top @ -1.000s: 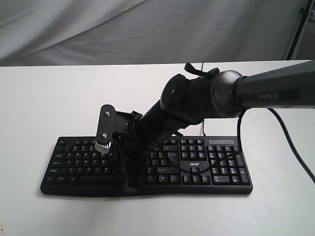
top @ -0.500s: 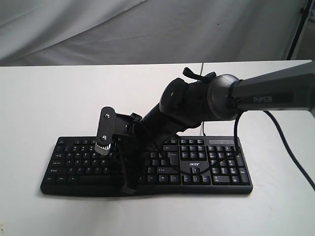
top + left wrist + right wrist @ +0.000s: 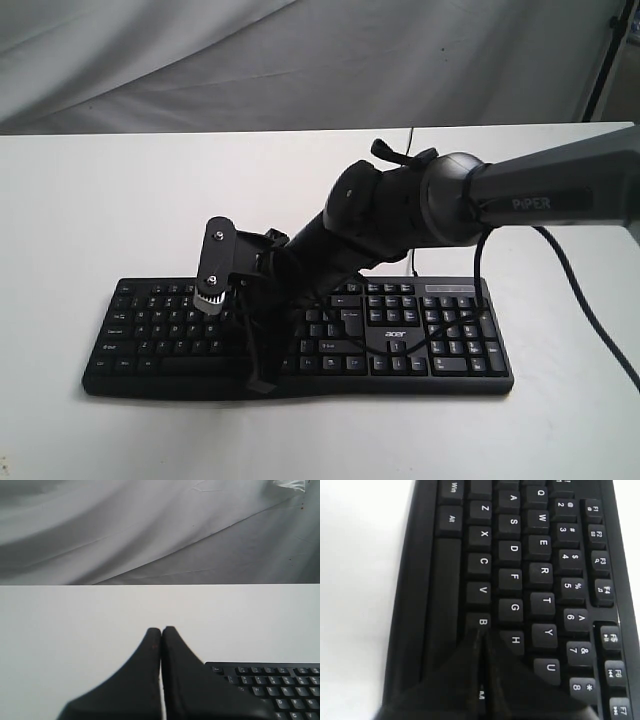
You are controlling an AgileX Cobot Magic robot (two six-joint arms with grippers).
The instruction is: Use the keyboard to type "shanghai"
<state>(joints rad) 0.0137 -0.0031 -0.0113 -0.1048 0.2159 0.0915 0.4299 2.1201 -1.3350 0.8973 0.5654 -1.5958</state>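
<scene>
The black acer keyboard [image 3: 450, 345] lies across the white table with its number pad on the right. My right arm reaches over it from the right. The right gripper [image 3: 262, 382] is shut and points down over the letter keys near the front row. In the right wrist view the right gripper [image 3: 481, 632] has its tips beside the B key [image 3: 482, 622], just short of H [image 3: 515, 640], and they hide the key beneath. The left gripper [image 3: 161, 629] is shut on nothing, above bare table beside the keyboard's corner [image 3: 270, 685].
The white table [image 3: 120, 200] extends around the keyboard on all sides. A grey cloth backdrop [image 3: 250, 60] hangs behind it. The right arm's black cable [image 3: 590, 300] trails over the table at the right, and a dark stand [image 3: 605, 60] rises at the back right.
The right arm has shifted slightly leftward over the keyboard, and its shut fingertips sit a touch lower. The keyboard has not moved.
</scene>
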